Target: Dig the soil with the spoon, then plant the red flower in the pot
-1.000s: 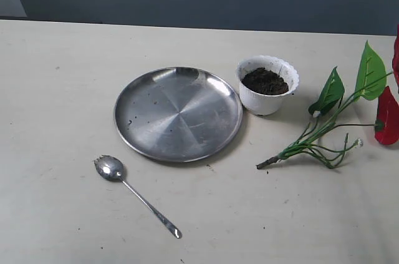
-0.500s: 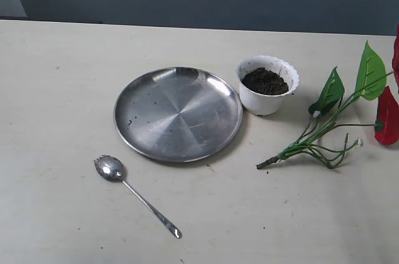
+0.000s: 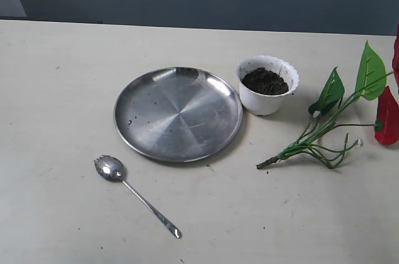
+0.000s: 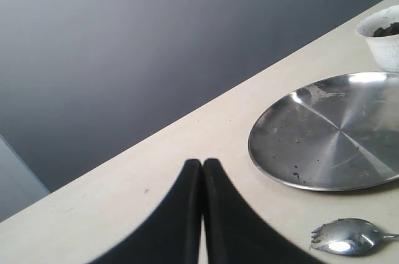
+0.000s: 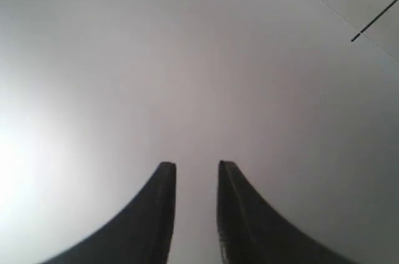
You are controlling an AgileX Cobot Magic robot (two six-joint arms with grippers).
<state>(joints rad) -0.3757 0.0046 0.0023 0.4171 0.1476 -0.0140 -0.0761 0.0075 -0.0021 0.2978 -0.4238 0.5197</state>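
The silver spoon (image 3: pixel 134 195) lies flat on the table in front of the steel plate, its toothed bowl (image 4: pixel 346 237) to the left. The white scalloped pot (image 3: pixel 267 85) stands right of the plate with dark soil (image 3: pixel 265 80) inside it. The red flower (image 3: pixel 340 118) lies on its side at the right, stem end toward the middle. No gripper appears in the exterior view. In its wrist view my left gripper (image 4: pixel 202 163) is shut and empty, above the table left of the spoon. My right gripper (image 5: pixel 196 165) is open, empty, facing a blank pale wall.
A large round steel plate (image 3: pixel 178 113) with a few soil crumbs sits mid-table between spoon and pot. The table's far edge (image 3: pixel 187 27) meets a dark wall. Bare tabletop lies at the left and front.
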